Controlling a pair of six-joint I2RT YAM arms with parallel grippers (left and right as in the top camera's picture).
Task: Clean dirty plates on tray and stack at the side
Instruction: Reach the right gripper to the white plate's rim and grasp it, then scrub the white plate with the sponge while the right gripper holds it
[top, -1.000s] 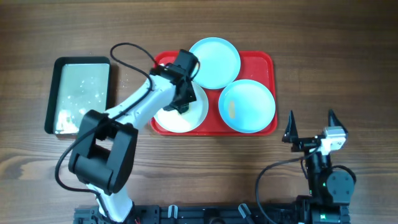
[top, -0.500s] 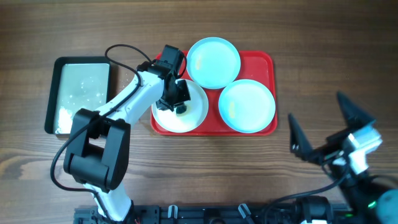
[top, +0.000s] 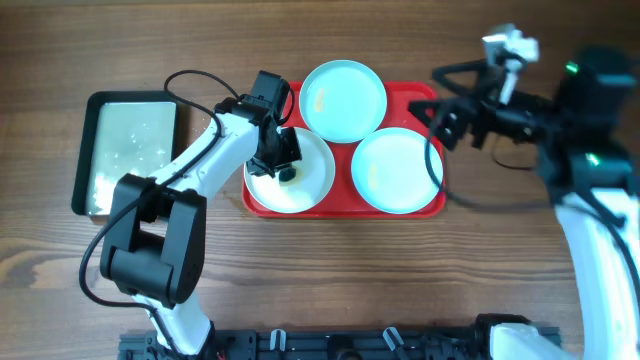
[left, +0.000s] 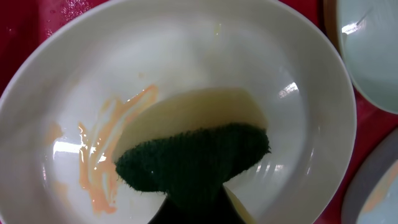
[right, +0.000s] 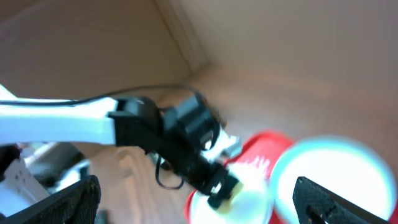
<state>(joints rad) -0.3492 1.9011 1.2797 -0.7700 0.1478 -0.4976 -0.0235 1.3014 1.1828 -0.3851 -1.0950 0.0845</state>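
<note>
- Sponge, yellow and dark green, is pinched in the left gripper and pressed onto the white plate, just beside orange smears.
- The white plate sits in the near left corner of the red tray.
- The rear turquoise plate and right turquoise plate also lie in the tray, each faintly smeared.
- The right gripper is spread wide above the tray's right edge.
- The tray rests on the wooden counter.

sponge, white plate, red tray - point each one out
sponge (left: 193, 158): left wrist view, on its dark green scrubbing face
white plate (left: 205, 56): left wrist view, on its bare inner wall
red tray (top: 342, 200): overhead view, on bare floor between plates
</note>
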